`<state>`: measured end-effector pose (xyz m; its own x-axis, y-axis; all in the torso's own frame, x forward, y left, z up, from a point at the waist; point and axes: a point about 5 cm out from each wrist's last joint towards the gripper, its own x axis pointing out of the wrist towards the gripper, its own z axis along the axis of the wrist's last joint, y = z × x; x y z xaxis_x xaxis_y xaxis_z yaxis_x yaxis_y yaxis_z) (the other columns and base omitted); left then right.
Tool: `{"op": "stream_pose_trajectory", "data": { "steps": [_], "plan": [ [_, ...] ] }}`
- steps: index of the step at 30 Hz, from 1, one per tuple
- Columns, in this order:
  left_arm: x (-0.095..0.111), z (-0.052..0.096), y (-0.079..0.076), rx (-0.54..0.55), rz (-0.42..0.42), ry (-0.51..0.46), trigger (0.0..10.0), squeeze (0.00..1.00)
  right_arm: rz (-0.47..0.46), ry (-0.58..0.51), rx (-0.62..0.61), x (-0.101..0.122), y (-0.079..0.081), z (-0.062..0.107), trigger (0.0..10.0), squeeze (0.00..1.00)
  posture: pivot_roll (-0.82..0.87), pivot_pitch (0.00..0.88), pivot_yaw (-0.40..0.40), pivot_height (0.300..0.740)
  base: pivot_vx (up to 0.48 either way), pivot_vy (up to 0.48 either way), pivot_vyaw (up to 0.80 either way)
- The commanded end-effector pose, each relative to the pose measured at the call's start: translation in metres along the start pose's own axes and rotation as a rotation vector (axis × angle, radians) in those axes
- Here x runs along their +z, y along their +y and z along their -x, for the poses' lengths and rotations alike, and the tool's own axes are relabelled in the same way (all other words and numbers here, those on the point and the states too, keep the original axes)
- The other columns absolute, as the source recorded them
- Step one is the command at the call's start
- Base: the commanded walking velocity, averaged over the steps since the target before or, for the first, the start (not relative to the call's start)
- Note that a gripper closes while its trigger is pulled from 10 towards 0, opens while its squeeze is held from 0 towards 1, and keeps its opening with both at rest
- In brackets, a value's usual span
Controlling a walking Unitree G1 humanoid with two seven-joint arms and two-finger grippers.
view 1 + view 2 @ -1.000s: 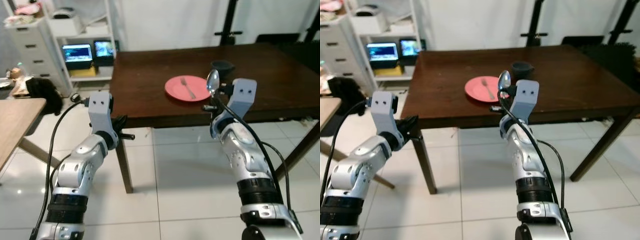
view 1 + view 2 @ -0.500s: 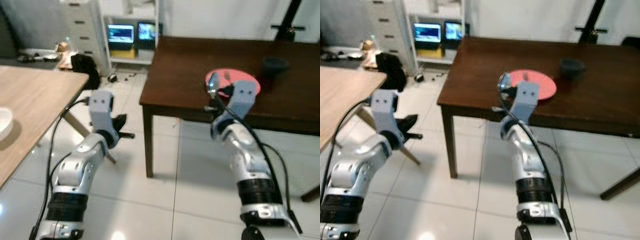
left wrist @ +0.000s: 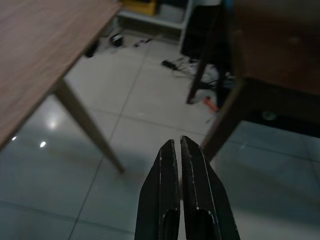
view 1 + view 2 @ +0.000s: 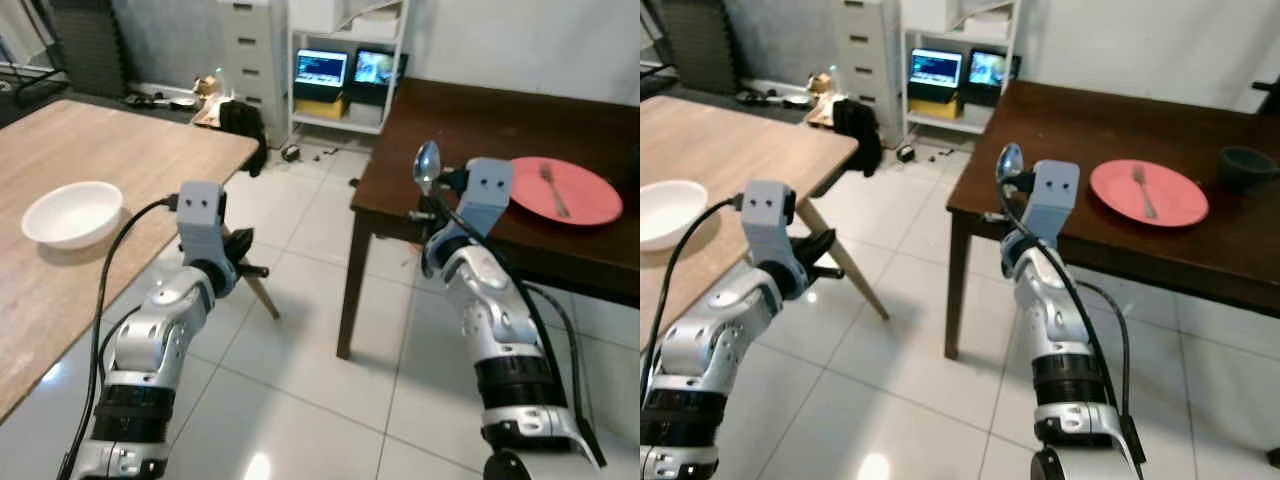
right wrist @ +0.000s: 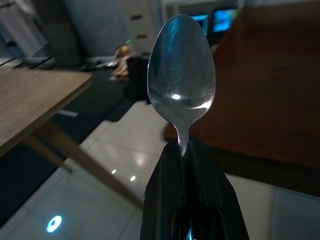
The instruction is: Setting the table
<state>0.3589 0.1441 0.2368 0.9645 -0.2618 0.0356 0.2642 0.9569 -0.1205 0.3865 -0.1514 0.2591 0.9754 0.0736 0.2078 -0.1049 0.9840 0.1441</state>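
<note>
While the right tool (image 4: 428,190) clamps a spoon (image 4: 426,162) bowl-up, the plate (image 4: 565,190) lies on the dark bench (image 4: 480,125) off to its right. Left tool (image 4: 243,262) is pressed together, farther off.

No legible text, labels, brands or numbers; two lit screens (image 4: 345,68) on shelf too blurred to read.

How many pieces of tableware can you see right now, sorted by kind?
Round pink plate: 1
Silver metal fork, lying on the plate: 1
Silver metal spoon, held upright in the right gripper: 1
White round bowl: 1
Small dark bowl: 1
Total: 5
</note>
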Motion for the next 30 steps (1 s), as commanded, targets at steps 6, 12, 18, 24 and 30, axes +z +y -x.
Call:
{"op": "stream_pose_trajectory", "data": {
  "steps": [6, 12, 18, 24, 30],
  "plan": [
    [-0.0056, 0.0014, 0.0015, 0.009, -0.001, 0.023, 10.0, 0.00, -0.002, 0.017, 0.006, -0.0040, 0.0021, 0.0009, 10.0, 0.00, -0.04, 0.145, 0.083, 0.740, 0.000, 0.000, 0.80],
    [-0.0064, 0.0019, 0.0007, 0.008, -0.001, 0.027, 10.0, 0.00, -0.004, 0.018, 0.006, -0.0035, 0.0024, 0.0012, 10.0, 0.00, -0.04, 0.150, 0.083, 0.740, 0.000, 0.000, 0.80],
    [-0.0066, 0.0019, 0.0006, 0.008, -0.001, 0.029, 10.0, 0.00, -0.006, 0.020, 0.006, -0.0035, 0.0028, 0.0015, 10.0, 0.00, -0.04, 0.153, 0.082, 0.740, 0.000, 0.000, 0.80],
    [-0.0072, 0.0020, 0.0003, 0.007, 0.001, 0.031, 10.0, 0.00, -0.005, 0.021, 0.007, -0.0036, 0.0028, 0.0015, 10.0, 0.00, -0.04, 0.155, 0.082, 0.740, 0.000, 0.000, 0.80],
    [-0.0072, 0.0019, 0.0009, 0.012, 0.001, 0.030, 10.0, 0.00, -0.004, 0.024, 0.008, -0.0040, 0.0028, 0.0014, 10.0, 0.00, -0.04, 0.154, 0.080, 0.740, 0.000, 0.000, 0.80]
  ]
}}
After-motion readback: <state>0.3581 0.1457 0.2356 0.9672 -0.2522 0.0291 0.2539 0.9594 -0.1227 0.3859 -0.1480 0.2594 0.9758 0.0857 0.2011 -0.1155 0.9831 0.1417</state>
